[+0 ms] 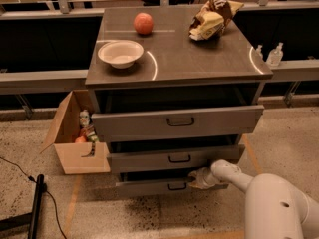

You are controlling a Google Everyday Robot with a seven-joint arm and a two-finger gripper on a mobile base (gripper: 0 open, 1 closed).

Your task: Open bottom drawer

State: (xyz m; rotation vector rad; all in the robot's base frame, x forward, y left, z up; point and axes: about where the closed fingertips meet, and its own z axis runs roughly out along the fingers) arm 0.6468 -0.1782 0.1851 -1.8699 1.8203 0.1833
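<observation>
The bottom drawer (149, 187) is the lowest grey front of the cabinet, with a small dark loop handle (177, 186). It stands a little way out of the cabinet. My gripper (197, 178) is at the drawer's upper edge, just right of and above the handle, on the end of my white arm (279, 203) that reaches in from the lower right. The middle drawer (174, 158) and the tall top drawer (177, 122) above it stand further out.
On the cabinet top (199, 59) sit a white bowl (120, 53), a red apple (143, 23) and a snack bag (212, 19). An open cardboard box (75, 133) with items stands on the floor at the left. A black pole (36, 208) lies at the lower left.
</observation>
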